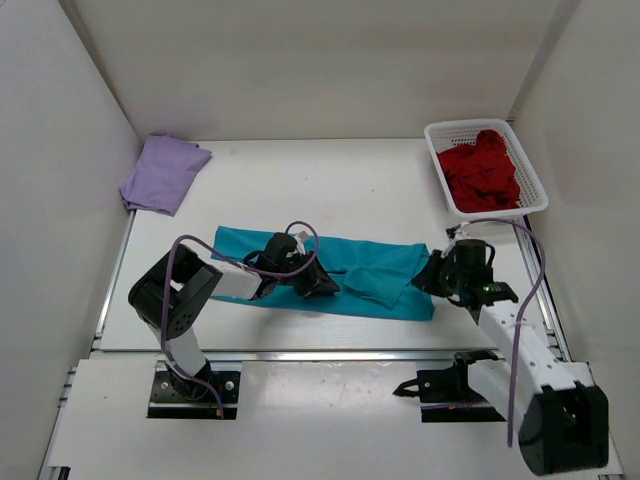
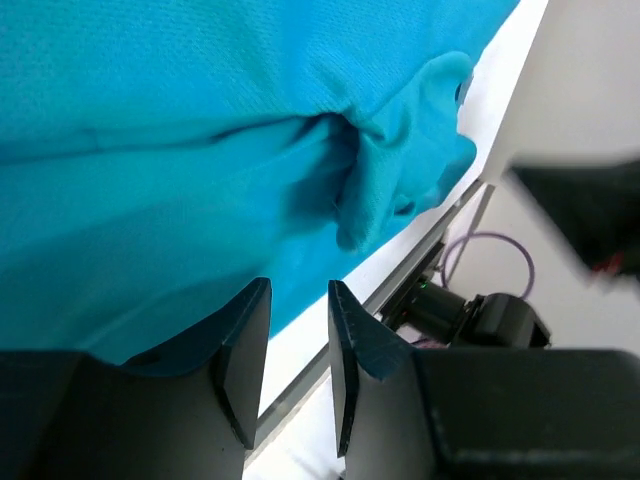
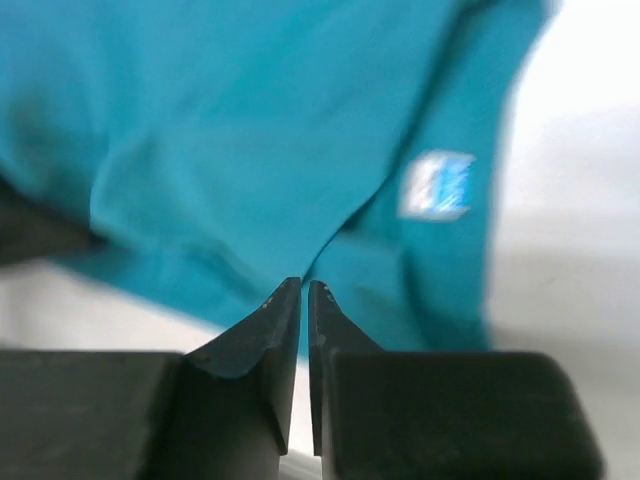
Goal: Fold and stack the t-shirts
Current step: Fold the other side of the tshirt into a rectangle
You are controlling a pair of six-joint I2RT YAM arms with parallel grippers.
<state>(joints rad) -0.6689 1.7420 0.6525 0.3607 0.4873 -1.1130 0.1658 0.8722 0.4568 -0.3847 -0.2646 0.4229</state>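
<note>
The teal t-shirt lies spread in a long band across the table, passing under the left pincer and ending by the right pincer; the left pincer sits over the middle of the band, at its near edge, its fingers spread apart with nothing between them, the white table showing through the gap; just ahead of its tips and a little to their right the cloth is bunched into a rumpled fold; the right pincer meets the band's right end, its fingers drawn almost together with only a thin slit left, teal cloth right at the tips, though whether any of it is nipped I cannot tell; beyond those tips and to the right a small white-and-blue label shows on the cloth; the lavender t-shirt lies in a flat bundle well away from the left pincer, at the table's far left corner; the dark red t-shirt is heaped in a white mesh basket past the right pincer, at the far right corner, apart from the teal cloth.
</note>
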